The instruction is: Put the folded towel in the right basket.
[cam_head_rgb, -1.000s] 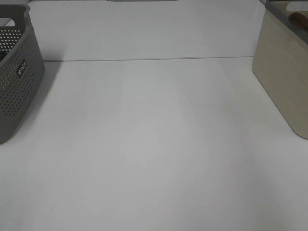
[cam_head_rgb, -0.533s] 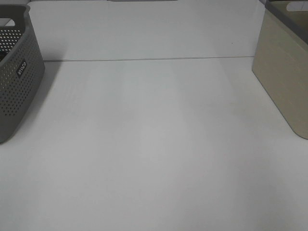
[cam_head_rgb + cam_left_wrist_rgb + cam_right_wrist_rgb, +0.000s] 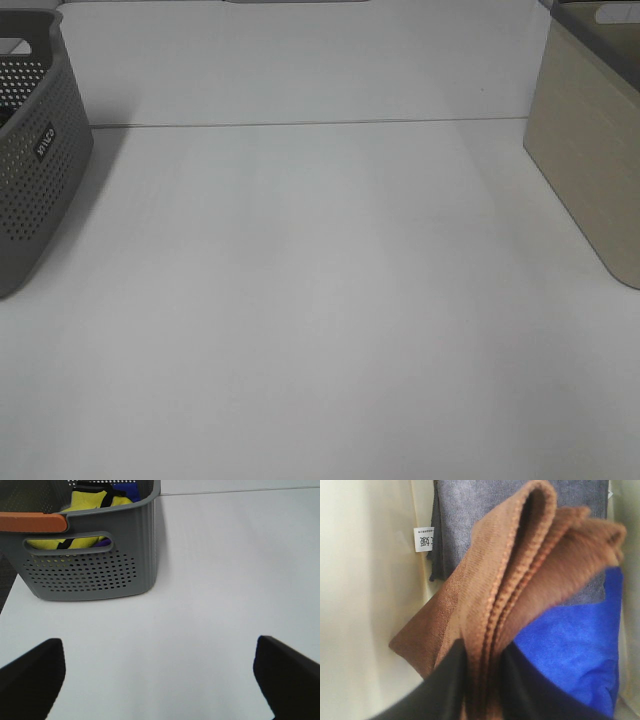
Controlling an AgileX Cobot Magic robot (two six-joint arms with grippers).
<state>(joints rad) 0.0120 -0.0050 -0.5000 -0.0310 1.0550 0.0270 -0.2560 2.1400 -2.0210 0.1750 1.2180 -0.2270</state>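
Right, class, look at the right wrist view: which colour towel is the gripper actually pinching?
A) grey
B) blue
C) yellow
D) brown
D: the brown towel is clamped in the right gripper, while the grey towel and the blue towel lie beyond it, ungripped.

Folded towel: brown, ribbed weave, doubled into several layers with the stitched edges stacked together. One end is pinched between the black fingers of the right gripper; the free end fans out loosely. It hangs over a grey cloth and a blue cloth. Right basket: beige, solid-sided, upright at the table's right edge. Its cream inner wall shows just beside the towel.
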